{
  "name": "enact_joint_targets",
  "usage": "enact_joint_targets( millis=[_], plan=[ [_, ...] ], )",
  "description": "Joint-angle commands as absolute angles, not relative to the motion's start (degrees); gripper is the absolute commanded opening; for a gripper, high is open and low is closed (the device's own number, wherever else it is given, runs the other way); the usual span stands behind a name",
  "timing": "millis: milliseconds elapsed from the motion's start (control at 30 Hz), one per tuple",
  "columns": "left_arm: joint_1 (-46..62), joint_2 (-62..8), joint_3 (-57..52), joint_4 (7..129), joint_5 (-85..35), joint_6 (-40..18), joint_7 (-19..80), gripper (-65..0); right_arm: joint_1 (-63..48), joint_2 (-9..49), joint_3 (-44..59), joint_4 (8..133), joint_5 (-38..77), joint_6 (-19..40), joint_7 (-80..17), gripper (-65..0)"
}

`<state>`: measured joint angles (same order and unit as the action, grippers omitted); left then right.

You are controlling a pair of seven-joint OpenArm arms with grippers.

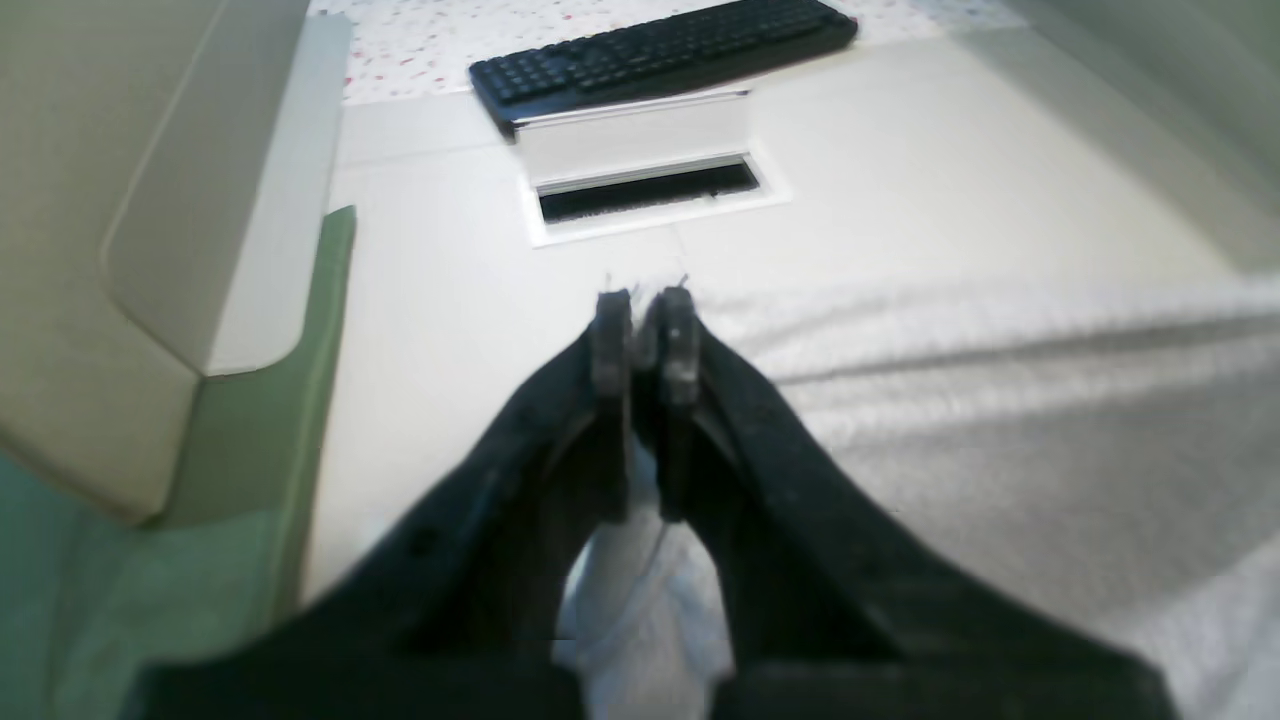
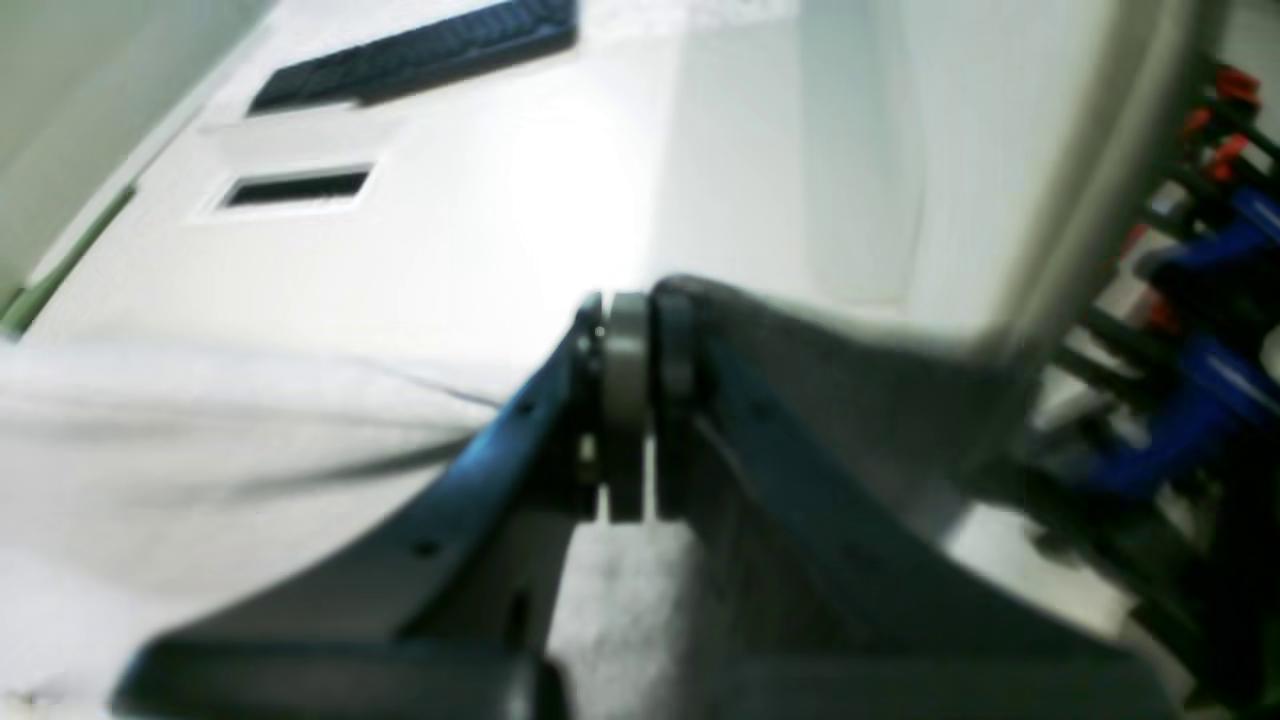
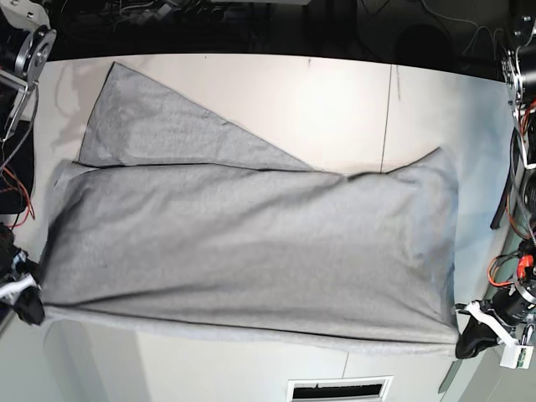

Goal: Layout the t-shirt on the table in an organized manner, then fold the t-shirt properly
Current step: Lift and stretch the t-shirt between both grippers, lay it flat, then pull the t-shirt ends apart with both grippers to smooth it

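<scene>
Grey t-shirt [image 3: 251, 243] corners pinched in our left gripper [image 1: 645, 300] and right gripper [image 2: 630, 305], we stretch it flat; next, let go of it above the table [image 3: 335, 92].

The t-shirt [image 3: 251, 251] spreads across most of the counter [image 3: 335, 92], leaving bare surface along the far edge and in the far right part beyond the cloth's slanting upper hem, where a pincer could pass freely. At the near edge, room is tighter: a rectangular slot [image 1: 648, 190] with a raised flap is cut into the counter just beyond the shirt's hem, and a black keyboard [image 1: 660, 50] lies behind it. Cables and rig hardware [image 3: 519, 100] crowd both short ends of the counter, and a pale panel [image 1: 150, 250] stands close beside the left pincer [image 1: 645, 310].
</scene>
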<state>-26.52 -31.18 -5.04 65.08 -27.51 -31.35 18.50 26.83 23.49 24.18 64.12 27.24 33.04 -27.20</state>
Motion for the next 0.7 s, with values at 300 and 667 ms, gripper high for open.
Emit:
enact_joint_targets(
  millis=[300, 667],
  plan=[
    [-31.4, -32.4, -0.3, 56.9, -29.4, -31.1, 17.5, -43.8, 28.7, 23.4, 23.4, 56.7, 27.0, 32.3, -26.8, -33.0],
    [-21.3, -37.5, -0.7, 59.7, -45.7, -39.3, 32.6, -32.8, 13.2, 22.8, 24.6, 63.9, 39.8, 32.4, -39.8, -25.6]
  ],
)
